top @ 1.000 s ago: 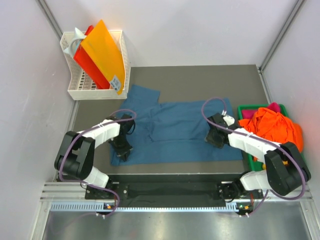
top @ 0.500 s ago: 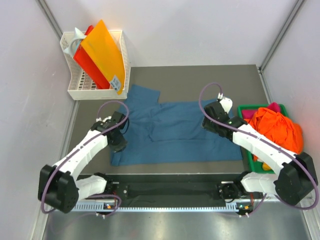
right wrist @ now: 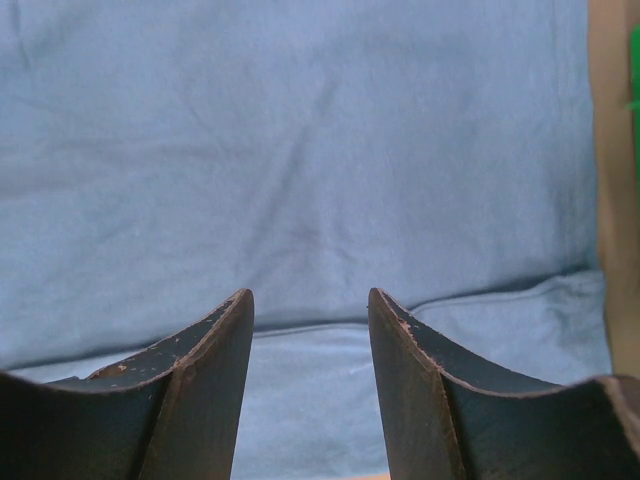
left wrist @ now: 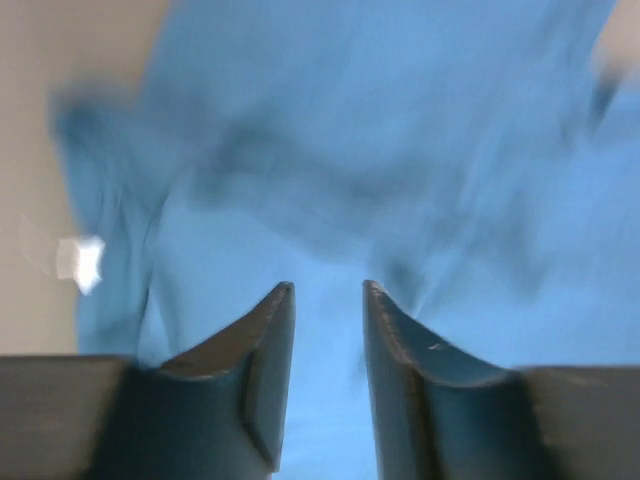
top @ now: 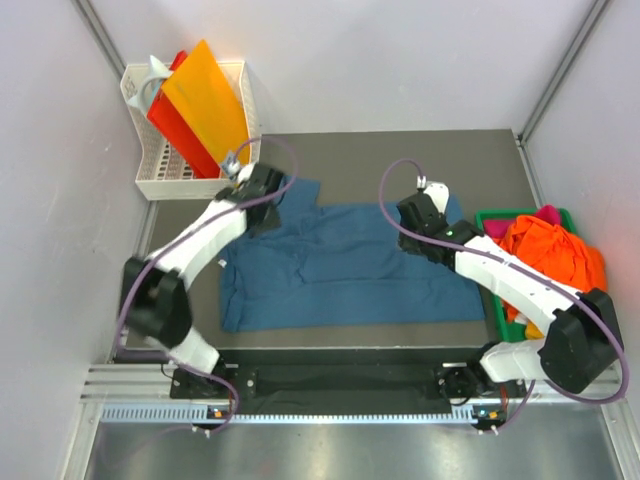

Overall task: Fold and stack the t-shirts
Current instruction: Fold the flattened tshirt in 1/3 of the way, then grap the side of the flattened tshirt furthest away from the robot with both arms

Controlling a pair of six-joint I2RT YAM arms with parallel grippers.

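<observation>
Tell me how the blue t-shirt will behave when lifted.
Probably floppy: the blue t-shirt lies flat with soft creases, so it should drape and sag. Likely light, being thin cloth. Pushed, it would probably bunch on the dark mat rather than slide.

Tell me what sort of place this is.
Probably a robot test cell in a lab, not a home: white panel walls close in a dark mat, a metal rail runs along the near edge, and one teal t-shirt lies spread out.
</observation>
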